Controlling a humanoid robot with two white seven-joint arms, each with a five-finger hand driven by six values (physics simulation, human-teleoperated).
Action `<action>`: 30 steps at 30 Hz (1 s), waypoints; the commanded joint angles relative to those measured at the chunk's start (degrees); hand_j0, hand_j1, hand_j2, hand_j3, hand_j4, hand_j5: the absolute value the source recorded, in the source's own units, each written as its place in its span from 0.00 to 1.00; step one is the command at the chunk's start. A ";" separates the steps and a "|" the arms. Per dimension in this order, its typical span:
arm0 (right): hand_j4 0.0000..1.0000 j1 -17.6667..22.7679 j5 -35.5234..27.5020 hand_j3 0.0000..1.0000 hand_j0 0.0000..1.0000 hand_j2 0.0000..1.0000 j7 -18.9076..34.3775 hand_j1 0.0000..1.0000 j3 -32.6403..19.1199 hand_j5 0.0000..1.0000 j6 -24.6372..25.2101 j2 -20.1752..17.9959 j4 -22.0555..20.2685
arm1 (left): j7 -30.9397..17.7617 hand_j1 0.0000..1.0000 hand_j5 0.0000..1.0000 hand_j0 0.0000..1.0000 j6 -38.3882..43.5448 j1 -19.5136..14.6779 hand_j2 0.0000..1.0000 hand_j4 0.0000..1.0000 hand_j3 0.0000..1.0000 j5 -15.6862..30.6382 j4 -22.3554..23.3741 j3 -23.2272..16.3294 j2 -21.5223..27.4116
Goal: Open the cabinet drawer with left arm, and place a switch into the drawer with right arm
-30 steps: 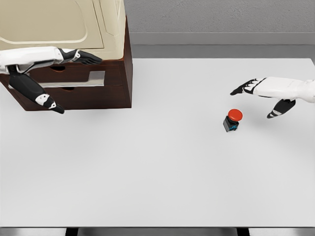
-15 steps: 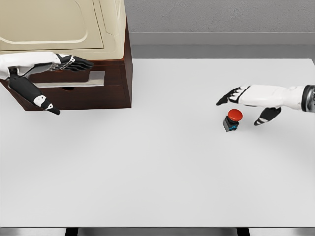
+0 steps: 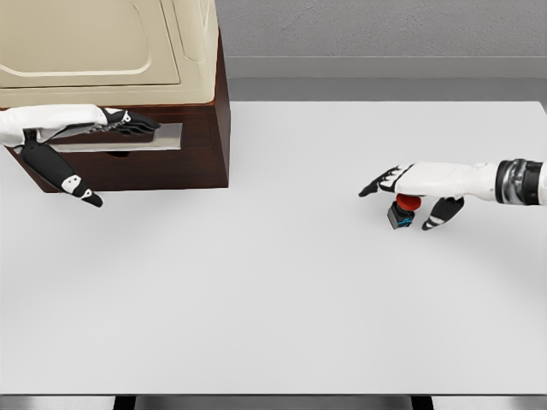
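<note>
While the left hand (image 3: 120, 122) lies flat, fingers extended and holding nothing, against the cabinet (image 3: 171, 162) front at the far left, the switch (image 3: 402, 211) stands on the table (image 3: 273, 307) toward the right, well apart from the drawer (image 3: 128, 141). The right hand (image 3: 410, 184) hovers directly over it, fingers spread, gripping nothing. Its palm hides part of the red cap. Whether the left fingers hook a handle is unclear.

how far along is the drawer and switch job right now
Done: nothing clearly finished. In hand: the left hand is at the cabinet drawer; the right hand is spread above the switch, not gripping. Left: grasp the switch and place it in the drawer.
</note>
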 commanded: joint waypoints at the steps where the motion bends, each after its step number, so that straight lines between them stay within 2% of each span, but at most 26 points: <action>1: 0.94 -0.09 -0.26 0.94 0.94 0.94 -0.02 0.94 0.10 0.94 0.11 0.13 0.61 | 0.01 1.00 1.00 1.00 0.04 0.18 1.00 1.00 1.00 0.01 0.15 1.01 -0.01; 7: 0.91 -0.09 -0.26 0.91 0.91 0.91 -0.02 0.91 0.18 0.91 -0.15 0.22 2.10 | 0.01 1.00 1.00 1.00 0.04 0.27 1.00 1.00 1.00 -0.69 1.47 1.10 -0.80; 15: 0.78 -0.26 -0.26 0.78 0.78 0.78 -0.02 0.78 0.71 0.78 -0.24 1.01 2.63 | 0.01 1.00 1.00 1.00 2.24 0.71 1.00 1.00 1.00 -0.78 2.35 1.10 -2.12; 21: 0.77 -0.26 -0.17 0.77 0.77 0.77 -0.02 0.77 0.80 0.77 -0.50 0.92 2.89 | 0.01 1.00 1.00 1.00 3.73 1.94 1.00 1.00 1.00 -0.87 2.35 1.10 -2.12; 23: 0.73 -0.35 -0.17 0.73 0.73 0.73 -0.02 0.73 0.71 0.73 -0.50 0.92 2.89 | 0.01 1.00 1.00 1.00 3.99 2.03 1.00 1.00 1.00 -0.87 2.35 2.42 -2.03; 30: 0.62 -0.35 -0.17 0.62 0.62 0.62 -0.02 0.62 0.71 0.62 -0.59 0.92 2.89 | 0.01 1.00 1.00 1.00 3.91 2.12 1.00 1.00 1.00 -0.95 2.43 2.42 -1.77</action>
